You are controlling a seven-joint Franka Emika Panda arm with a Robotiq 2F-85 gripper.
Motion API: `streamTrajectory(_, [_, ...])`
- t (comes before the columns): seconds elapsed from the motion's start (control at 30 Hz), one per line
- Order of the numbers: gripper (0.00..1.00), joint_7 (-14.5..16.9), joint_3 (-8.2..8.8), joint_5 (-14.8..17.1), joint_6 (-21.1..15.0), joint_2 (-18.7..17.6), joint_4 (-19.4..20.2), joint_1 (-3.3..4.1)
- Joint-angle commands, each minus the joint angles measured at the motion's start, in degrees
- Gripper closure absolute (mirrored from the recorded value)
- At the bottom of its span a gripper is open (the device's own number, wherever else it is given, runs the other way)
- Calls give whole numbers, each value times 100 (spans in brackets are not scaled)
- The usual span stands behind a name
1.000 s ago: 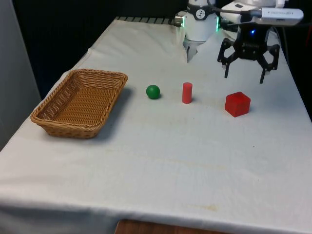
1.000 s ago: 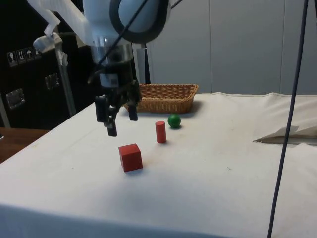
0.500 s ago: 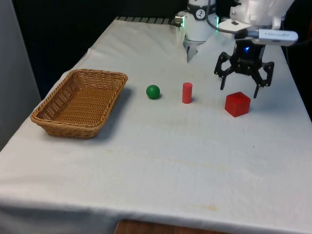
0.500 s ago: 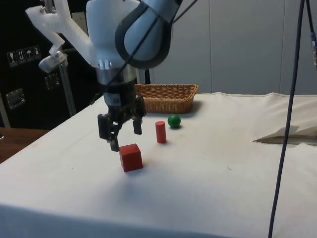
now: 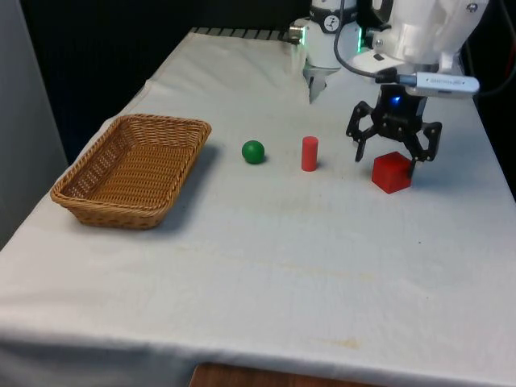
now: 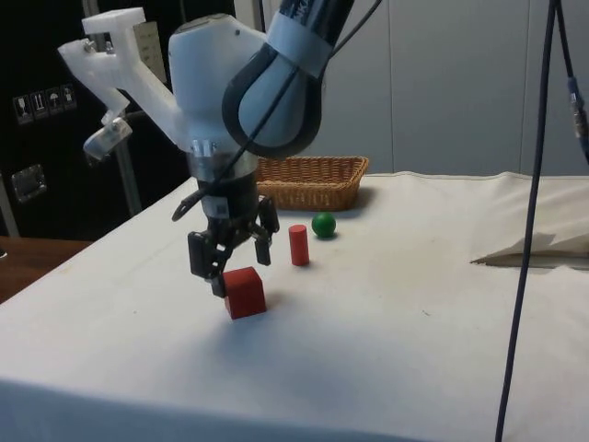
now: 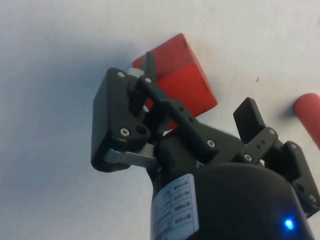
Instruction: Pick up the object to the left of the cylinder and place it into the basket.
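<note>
From the front view's left, the basket (image 5: 173,122) sat open at the counter's (image 5: 266,266) edge with nothing in it, ready to receive. Next came the green ball (image 5: 253,151), then the red cylinder (image 5: 310,153) standing upright, each well apart from its neighbour. The ball lay left of the cylinder as I saw it. On the arm's own left lay the red cube (image 5: 393,176), and there the fingers (image 5: 357,145) hung spread, low astride it, not closed on anything. I judged that the cube was the pick. The side view showed the tips just reaching the cube's (image 6: 245,293) upper edge. The wrist view showed one finger against a cube (image 7: 185,80) face, the other apart.
</note>
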State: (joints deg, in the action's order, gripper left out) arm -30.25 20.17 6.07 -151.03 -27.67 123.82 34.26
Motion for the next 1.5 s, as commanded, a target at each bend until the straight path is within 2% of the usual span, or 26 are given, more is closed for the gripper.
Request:
streamTrajectory(0.0, [0,-29,0,0,-6,-17,0,0])
streamTrajectory(0.03, [0,-74,0,29,-103,-29,29,0])
streamTrajectory(0.23, [0,-292,11,-11,-160,-40,97,34])
streamTrajectory(0.3, [12,-269,-11,0,-97,-40,80,6])
streamTrajectory(0.33, [12,-327,17,-17,-172,-34,115,40])
streamTrajectory(0.43, [44,-361,23,-23,-172,-29,126,46])
streamTrajectory(0.47, [65,-372,23,-29,-172,-29,132,46])
streamTrajectory(0.53, [85,-384,23,-29,-178,-29,132,46])
streamTrajectory(0.57, [99,-390,23,-29,-178,-29,132,46])
streamTrajectory(0.63, [99,-390,23,-34,-178,-29,138,52])
streamTrajectory(0.67, [99,-344,-11,-6,-97,-40,92,11])
streamTrajectory(0.7, [99,-395,23,-34,-178,-29,138,52])
streamTrajectory(0.83, [98,-401,23,-34,-178,-29,138,52])
streamTrajectory(0.97, [98,-401,86,-103,0,126,103,63])
streamTrajectory(1.0, [98,-350,11,-34,-74,34,80,11])
streamTrajectory(1.03, [98,-395,92,-120,34,160,103,63])
streamTrajectory(1.27, [98,-395,138,-264,350,498,92,40])
streamTrajectory(1.3, [98,-350,92,-206,338,481,80,11])
streamTrajectory(1.33, [98,-395,143,-275,390,539,86,40])
streamTrajectory(1.47, [98,-401,172,-355,567,739,80,40])
